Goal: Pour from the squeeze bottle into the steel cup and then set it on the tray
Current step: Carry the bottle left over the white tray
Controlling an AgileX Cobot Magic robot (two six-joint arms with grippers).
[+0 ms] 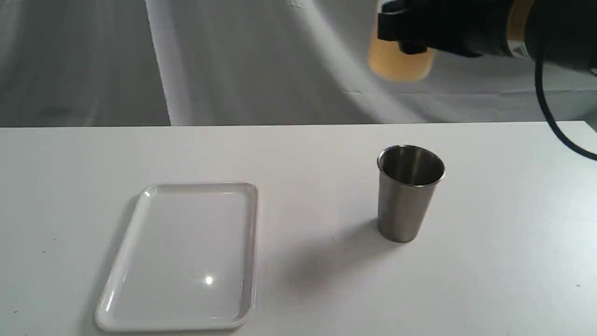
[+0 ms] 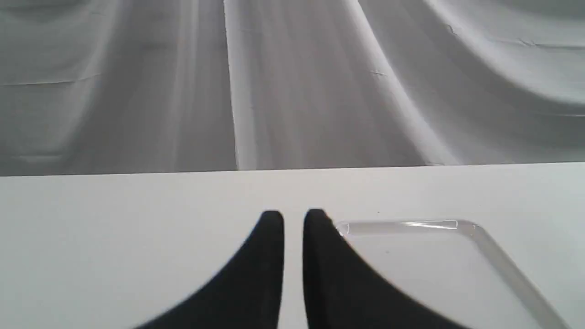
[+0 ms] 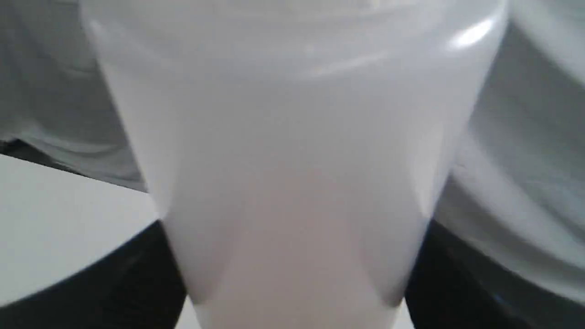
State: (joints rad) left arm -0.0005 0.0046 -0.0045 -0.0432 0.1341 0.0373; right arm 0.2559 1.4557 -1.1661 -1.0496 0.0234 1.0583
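High above the table, my right gripper [image 1: 403, 32] is shut on the squeeze bottle [image 1: 399, 63]; only its lower, amber-filled part shows below the black fingers, its nozzle out of view. The whitish bottle body [image 3: 292, 160] fills the right wrist view between the two dark fingers. The steel cup [image 1: 408, 193] stands upright on the table, roughly below the bottle. The white tray [image 1: 186, 254] lies to the left with nothing on it. My left gripper [image 2: 293, 219] hovers well above the table, back from the tray, its fingers nearly together with nothing between them.
A white table [image 1: 513, 261] carries the cup and tray. A grey cloth backdrop [image 1: 233, 60] hangs behind the table's far edge. A black cable [image 1: 552, 121] droops from the right arm over the table's right side.
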